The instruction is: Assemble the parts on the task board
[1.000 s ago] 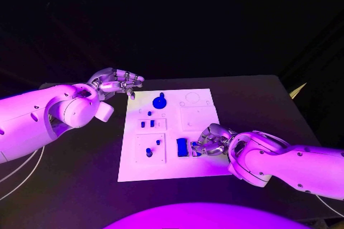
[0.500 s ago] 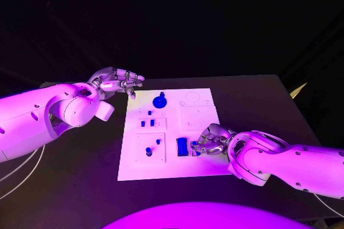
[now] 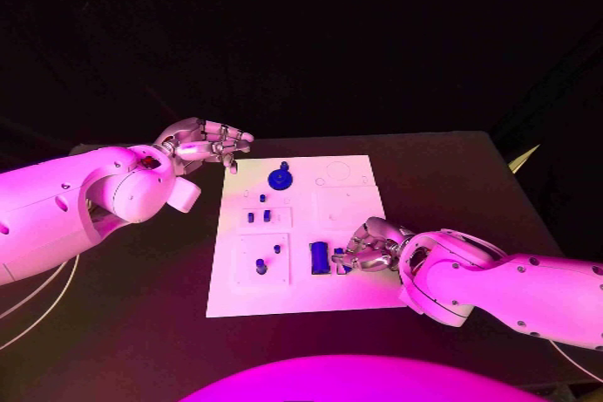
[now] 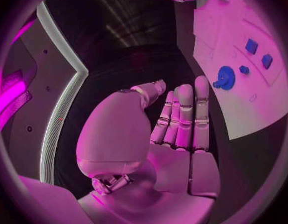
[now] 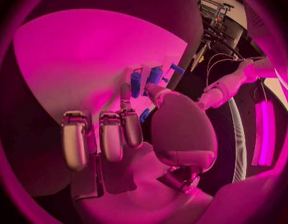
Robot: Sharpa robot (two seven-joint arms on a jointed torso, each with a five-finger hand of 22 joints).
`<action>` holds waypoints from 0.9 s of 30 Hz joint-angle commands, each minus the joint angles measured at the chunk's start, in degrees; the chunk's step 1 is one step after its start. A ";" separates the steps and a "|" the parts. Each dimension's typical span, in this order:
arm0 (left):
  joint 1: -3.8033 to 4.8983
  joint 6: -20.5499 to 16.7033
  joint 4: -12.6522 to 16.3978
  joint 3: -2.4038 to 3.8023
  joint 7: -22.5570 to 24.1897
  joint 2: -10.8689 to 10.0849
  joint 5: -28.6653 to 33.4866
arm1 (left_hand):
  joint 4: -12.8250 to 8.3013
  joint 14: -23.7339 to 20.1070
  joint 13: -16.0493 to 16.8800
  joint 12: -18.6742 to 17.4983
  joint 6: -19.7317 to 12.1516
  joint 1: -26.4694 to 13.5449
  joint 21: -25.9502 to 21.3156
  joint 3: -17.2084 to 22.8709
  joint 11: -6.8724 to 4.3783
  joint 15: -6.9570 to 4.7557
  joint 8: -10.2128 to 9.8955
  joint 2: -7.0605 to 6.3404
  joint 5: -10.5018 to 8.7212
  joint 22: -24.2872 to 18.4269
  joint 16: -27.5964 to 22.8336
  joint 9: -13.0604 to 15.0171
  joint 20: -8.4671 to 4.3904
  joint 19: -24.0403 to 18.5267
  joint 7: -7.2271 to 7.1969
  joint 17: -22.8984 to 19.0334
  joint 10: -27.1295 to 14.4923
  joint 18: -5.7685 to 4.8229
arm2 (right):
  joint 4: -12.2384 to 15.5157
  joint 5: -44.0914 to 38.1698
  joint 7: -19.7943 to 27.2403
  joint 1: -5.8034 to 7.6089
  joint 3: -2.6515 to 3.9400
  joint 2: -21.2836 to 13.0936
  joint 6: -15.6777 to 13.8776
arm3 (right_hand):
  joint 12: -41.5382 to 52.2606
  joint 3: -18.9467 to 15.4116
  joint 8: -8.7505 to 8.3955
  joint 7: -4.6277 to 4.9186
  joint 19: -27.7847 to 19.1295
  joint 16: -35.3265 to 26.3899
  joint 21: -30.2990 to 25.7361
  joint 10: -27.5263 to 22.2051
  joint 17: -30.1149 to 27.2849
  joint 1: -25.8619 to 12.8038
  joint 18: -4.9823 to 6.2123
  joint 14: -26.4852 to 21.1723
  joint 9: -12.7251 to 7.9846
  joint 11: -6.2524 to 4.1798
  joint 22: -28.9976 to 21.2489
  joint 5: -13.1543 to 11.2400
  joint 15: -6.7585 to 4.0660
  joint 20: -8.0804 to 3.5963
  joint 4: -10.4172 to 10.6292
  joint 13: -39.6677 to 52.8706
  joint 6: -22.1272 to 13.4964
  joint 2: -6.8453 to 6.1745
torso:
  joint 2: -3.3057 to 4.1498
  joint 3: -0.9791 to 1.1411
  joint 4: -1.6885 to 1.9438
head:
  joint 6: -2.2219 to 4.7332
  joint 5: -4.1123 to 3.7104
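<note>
The white task board [image 3: 301, 284] lies in the middle of the black table. My right hand [image 3: 367, 248] rests on its near right part, fingers curled, its thumb and a finger pinching a small blue part [image 3: 339, 264] beside a taller blue block [image 3: 319, 257]. In the right wrist view the fingertips [image 5: 127, 95] press against the blue part [image 5: 137, 82] on the board [image 5: 75, 59]. My left hand [image 3: 205, 142] hovers off the board's far left corner and holds nothing. In the left wrist view its fingers [image 4: 184, 114] lie loosely extended. A round blue knob [image 3: 281, 178] stands on the board's far side.
Two small blue pegs [image 3: 259, 216] sit in a square recess at the board's left, with another blue piece [image 3: 261, 266] nearer me. The left wrist view shows the knob [image 4: 225, 77] and two blue squares [image 4: 252, 46] on the board [image 4: 243, 109]. Bare black table surrounds the board.
My right hand has shifted very slightly at the small blue part. The left hand has stayed where it was.
</note>
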 commanded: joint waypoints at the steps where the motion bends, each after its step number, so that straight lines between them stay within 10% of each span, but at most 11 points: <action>1: 0.04 0.80 0.11 0.04 0.23 0.06 0.34 | 0.30 -0.11 -0.07 0.30 0.11 -0.14 -0.33 0.12 0.09 0.05 -0.22 0.40 -0.04 -0.05 0.12 -0.05 0.11 0.33 -0.06 0.08 -0.38 0.40 | 0.38 -0.81 1.08 -0.09 -0.01 0.12 0.59 | 0.06 -0.49 0.28 0.09 5.24 0.09 -0.27 2.37 12.30 -0.74 -0.59 5.41 0.08 -0.40 13.74 -0.53 -0.24 -0.43 0.11 10.74 0.02 0.13 | 0.01 -0.01 0.01 | -0.07 0.00; 27: 0.04 0.71 0.14 0.03 0.18 -0.24 0.36 | 0.45 -0.11 -0.09 0.32 0.13 -0.21 -0.37 0.14 0.09 0.06 -0.22 0.55 -0.02 -0.08 0.11 -0.04 0.12 0.35 -0.06 0.08 -0.38 0.39 | 2.85 -1.26 1.10 -0.12 -0.02 -3.26 2.44 | 0.24 -1.64 0.55 -0.11 5.29 0.11 -0.12 2.48 12.36 -1.64 -0.63 5.42 0.24 -0.58 13.83 -0.57 -0.37 -0.52 0.07 10.85 0.15 1.22 | -0.04 0.03 -0.04 | -0.12 0.13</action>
